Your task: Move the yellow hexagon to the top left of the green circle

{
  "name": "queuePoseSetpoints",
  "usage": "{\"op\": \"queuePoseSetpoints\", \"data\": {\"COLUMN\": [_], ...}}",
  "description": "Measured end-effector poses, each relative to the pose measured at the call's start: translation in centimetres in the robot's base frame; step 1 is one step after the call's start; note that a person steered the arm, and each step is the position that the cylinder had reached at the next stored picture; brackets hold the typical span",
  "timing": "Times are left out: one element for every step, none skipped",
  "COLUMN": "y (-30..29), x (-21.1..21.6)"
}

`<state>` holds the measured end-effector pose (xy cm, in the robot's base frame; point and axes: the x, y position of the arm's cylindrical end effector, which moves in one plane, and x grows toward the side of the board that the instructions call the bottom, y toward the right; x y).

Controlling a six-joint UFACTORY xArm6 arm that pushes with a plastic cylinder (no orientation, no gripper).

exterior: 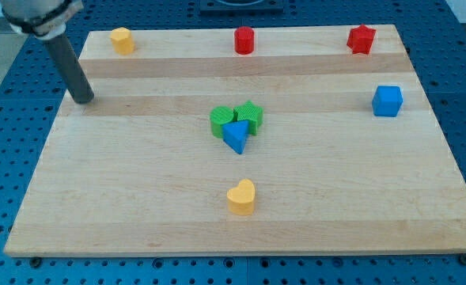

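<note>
The yellow hexagon (122, 39) sits at the board's top left corner. The green circle (222, 120) is near the board's middle, touching a green star (251, 115) on its right and a blue triangle (236, 136) below. My tip (83, 100) rests on the board at the left edge, below and left of the yellow hexagon, far left of the green circle.
A red cylinder (244, 39) and a red star (361, 39) stand along the top edge. A blue cube (388, 100) is at the right. A yellow heart (241, 197) lies at the lower middle. The wooden board (138, 198) lies on a blue perforated table.
</note>
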<state>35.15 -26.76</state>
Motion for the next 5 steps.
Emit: {"op": "queuePoseSetpoints", "data": {"y": [0.0,0.0,0.0,0.0,1.5], "x": [-4.6,-8.6,-11.5,-14.7,-15.8]}}
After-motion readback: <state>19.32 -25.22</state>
